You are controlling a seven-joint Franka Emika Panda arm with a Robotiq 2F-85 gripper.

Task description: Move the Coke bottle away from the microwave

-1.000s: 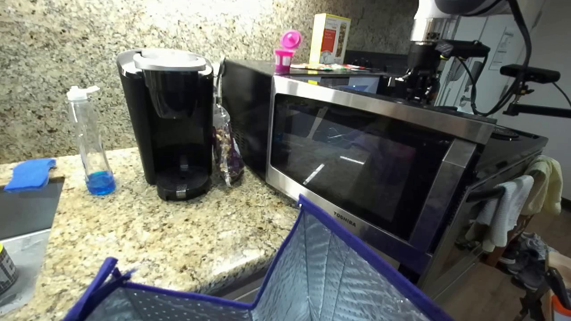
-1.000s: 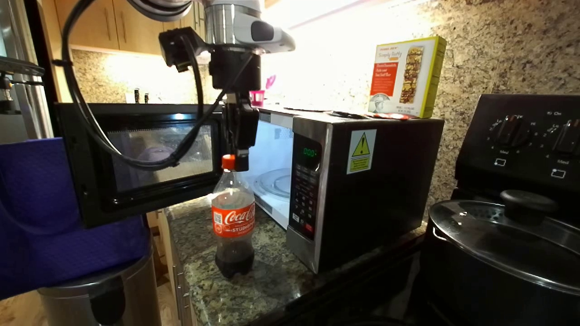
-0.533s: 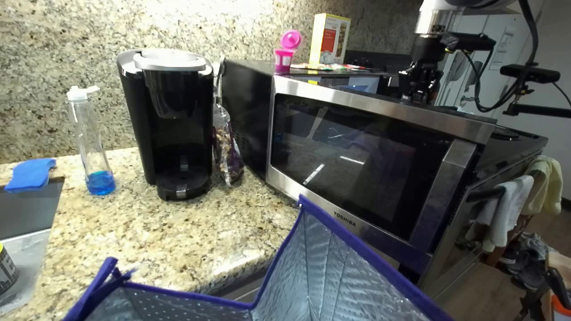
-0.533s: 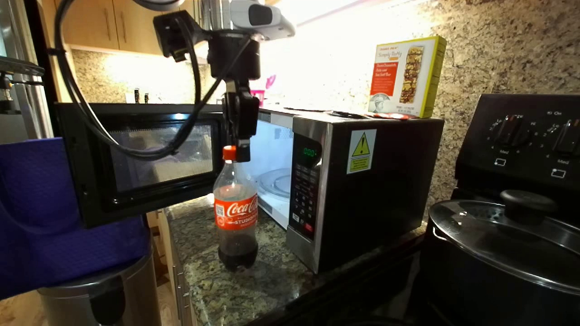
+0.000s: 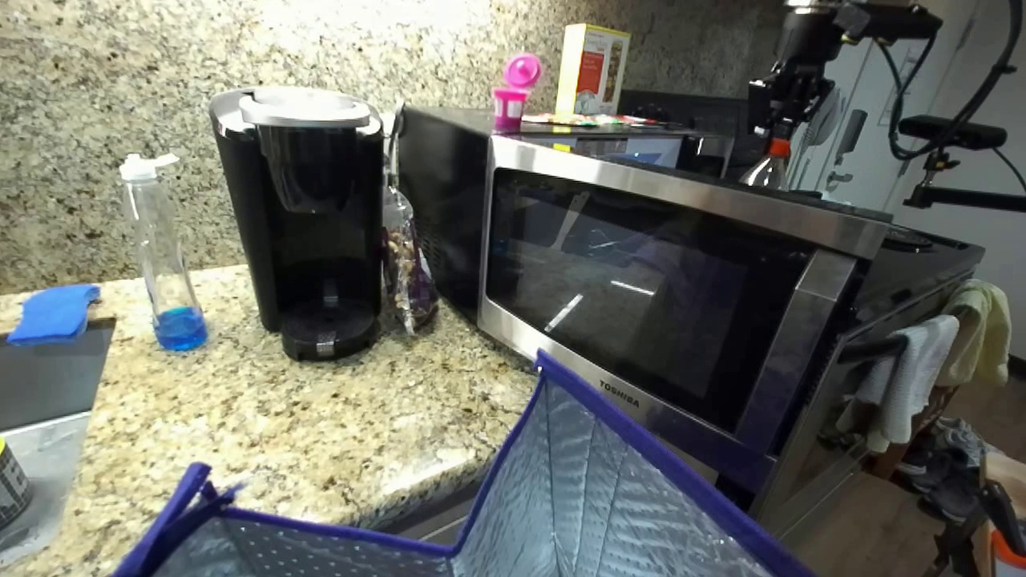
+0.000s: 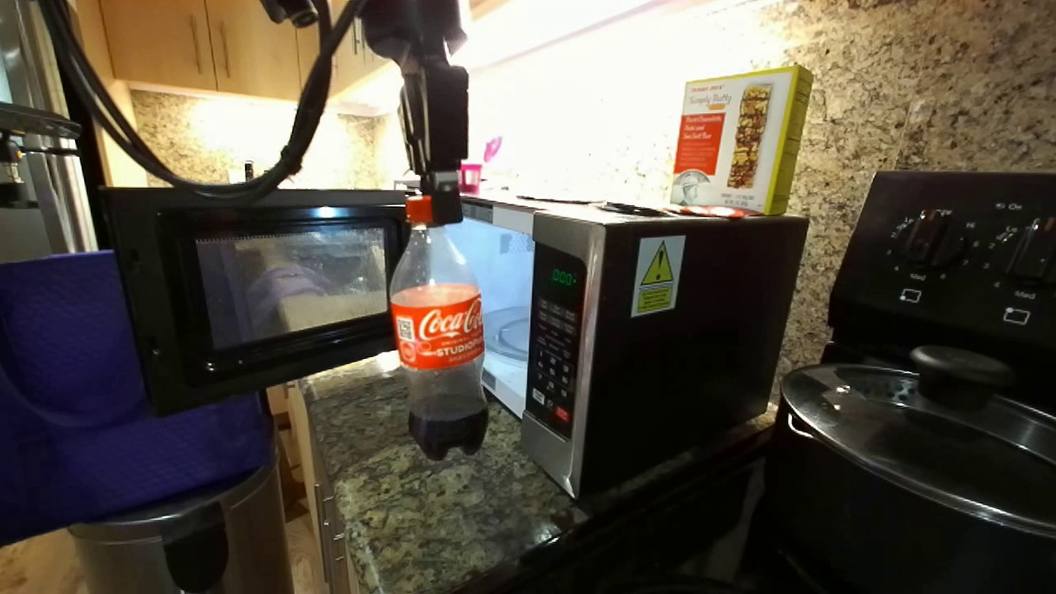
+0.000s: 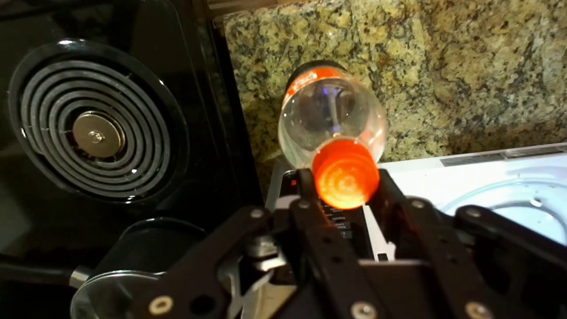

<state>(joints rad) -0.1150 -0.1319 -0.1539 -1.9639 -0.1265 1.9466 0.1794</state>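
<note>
bright light (image 6: 569,33) washes a speckled wall (image 6: 891,74); wooden cabinets (image 6: 157,45) and brown floor (image 5: 850,521) show.

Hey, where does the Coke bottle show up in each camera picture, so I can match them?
In an exterior view: only the top of the Coke bottle, upper right.
In an exterior view: Coke bottle a little left of center.
Wrist view: Coke bottle near the middle, seen from above.
Shared landmark: the microwave, partly visible in the wrist view.

Room under Coke bottle (image 6: 440,330), open microwave (image 6: 676,346) alongside
</note>
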